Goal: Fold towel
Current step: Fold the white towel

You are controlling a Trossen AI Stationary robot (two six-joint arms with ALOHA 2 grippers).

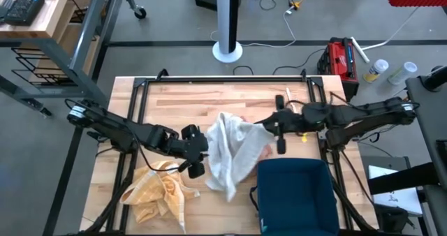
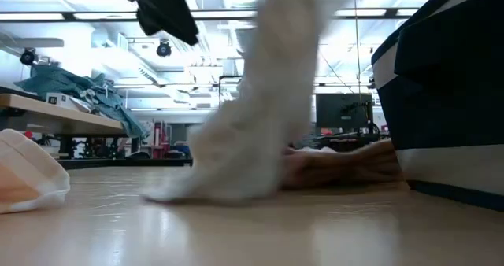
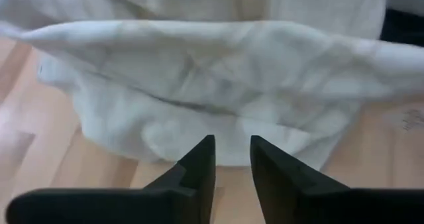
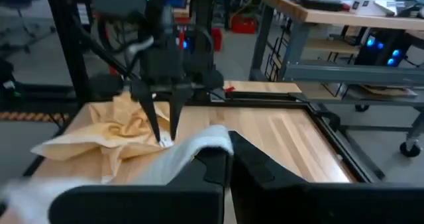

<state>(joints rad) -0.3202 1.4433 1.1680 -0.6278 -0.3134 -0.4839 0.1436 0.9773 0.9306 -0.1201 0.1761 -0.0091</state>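
Observation:
A white towel (image 1: 230, 156) is bunched at the table's middle. Its upper end is raised and its lower end (image 2: 213, 183) rests on the wood. My right gripper (image 1: 278, 129) comes in from the table's right and is shut on the towel's raised end. My left gripper (image 1: 195, 159) hovers open at the towel's left side. In the left wrist view the left gripper (image 3: 232, 159) has its two fingertips apart, just short of the towel's folds (image 3: 218, 85), with nothing between them. In the low view the left gripper (image 2: 161, 10) is above the table. My right gripper pinches the towel's raised end (image 4: 207, 142) between its two shut fingers, coming nearly level from the table's right. How many layers it holds, I cannot tell. The towel drapes down and away from the fingers, its lower part lying on the table.
A crumpled yellow cloth (image 1: 157, 190) lies at the near left. A dark blue bin (image 1: 293, 194) stands at the near right, close to the towel. Something pinkish (image 2: 335, 165) lies under the towel's right side. Bare wood stretches along the far edge (image 1: 209, 96).

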